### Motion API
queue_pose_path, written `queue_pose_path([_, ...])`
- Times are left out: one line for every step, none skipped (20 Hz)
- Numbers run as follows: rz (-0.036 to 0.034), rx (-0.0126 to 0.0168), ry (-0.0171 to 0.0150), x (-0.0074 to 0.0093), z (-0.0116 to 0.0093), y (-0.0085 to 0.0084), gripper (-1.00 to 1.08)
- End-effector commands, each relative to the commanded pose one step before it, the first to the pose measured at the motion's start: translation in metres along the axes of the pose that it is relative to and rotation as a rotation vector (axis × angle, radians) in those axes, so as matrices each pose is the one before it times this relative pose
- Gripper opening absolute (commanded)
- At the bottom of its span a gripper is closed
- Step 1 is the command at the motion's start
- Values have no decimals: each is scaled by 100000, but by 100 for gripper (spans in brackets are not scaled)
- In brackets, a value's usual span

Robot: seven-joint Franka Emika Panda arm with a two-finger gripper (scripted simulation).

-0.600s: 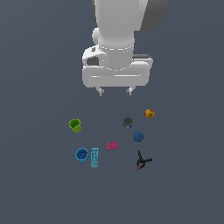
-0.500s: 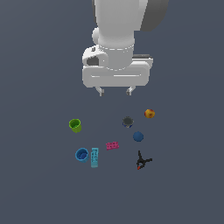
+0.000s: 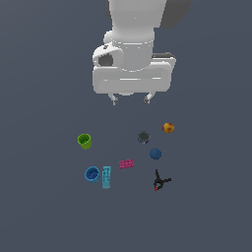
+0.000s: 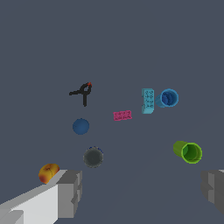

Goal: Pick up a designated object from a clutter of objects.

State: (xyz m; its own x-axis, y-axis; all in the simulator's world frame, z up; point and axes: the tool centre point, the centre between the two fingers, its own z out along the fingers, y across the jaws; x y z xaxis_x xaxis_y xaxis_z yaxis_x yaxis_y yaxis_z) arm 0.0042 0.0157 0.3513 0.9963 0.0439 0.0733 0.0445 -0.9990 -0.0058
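The orange-yellow fruit (image 3: 168, 128) with a reddish patch lies on the grey floor at the exterior view's right; it also shows in the wrist view (image 4: 48, 173), beside one finger (image 4: 70, 192). My gripper (image 3: 130, 100) hangs open and empty, high above the clutter, left of the fruit in the exterior view. Its other finger (image 4: 213, 188) shows in the wrist view. The dark grey round piece (image 3: 143, 137) and blue ball (image 3: 155, 153) lie near the fruit.
A green cup (image 3: 84, 141), a blue cup (image 3: 92, 173), a cyan bar (image 3: 106, 176), a pink brick (image 3: 126, 164) and a black-red clamp (image 3: 159, 181) are scattered on the grey floor.
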Motion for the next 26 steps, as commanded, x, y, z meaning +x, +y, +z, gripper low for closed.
queue_pose_path([-153, -22, 27, 2, 22, -14, 100])
queue_pose_path([-349, -36, -76, -9, 98, -57, 100])
queue_pose_path([-565, -60, -39, -3, 119, -90, 100])
queue_pose_path([-789, -83, -26, -1, 153, -126, 100])
queue_pose_path([-1011, -105, -37, -1, 196, -163, 100])
queue_pose_path([-1233, -125, -66, -4, 248, -200, 100])
queue_pose_path([-1448, -142, -95, -6, 299, -235, 100])
queue_pose_path([-1663, -158, -119, -8, 346, -270, 100])
queue_pose_path([-1870, -171, -135, -8, 387, -305, 100])
queue_pose_path([-2082, -184, -143, -6, 425, -341, 100])
queue_pose_path([-2297, -195, -151, -5, 463, -379, 100])
queue_pose_path([-2508, -202, -164, -3, 502, -415, 100])
queue_pose_path([-2732, -207, -181, -1, 544, -455, 100])
queue_pose_path([-2956, -209, -195, 2, 584, -495, 100])
queue_pose_path([-3186, -208, -206, 7, 623, -538, 100])
queue_pose_path([-3420, -204, -218, 13, 662, -581, 100])
queue_pose_path([-3656, -195, -229, 20, 701, -626, 100])
queue_pose_path([-3894, -183, -237, 29, 738, -671, 100])
queue_pose_path([-4135, -166, -244, 39, 773, -718, 100])
queue_pose_path([-4373, -145, -247, 52, 807, -766, 100])
queue_pose_path([-4465, -115, -240, 66, 813, -789, 100])
queue_pose_path([-4478, -84, -227, 80, 804, -797, 100])
queue_pose_path([-4491, -52, -212, 94, 795, -805, 100])
queue_pose_path([-4503, -21, -196, 109, 786, -813, 100])
queue_pose_path([-4516, 9, -178, 124, 776, -821, 100])
queue_pose_path([-4526, 39, -159, 141, 767, -828, 100])
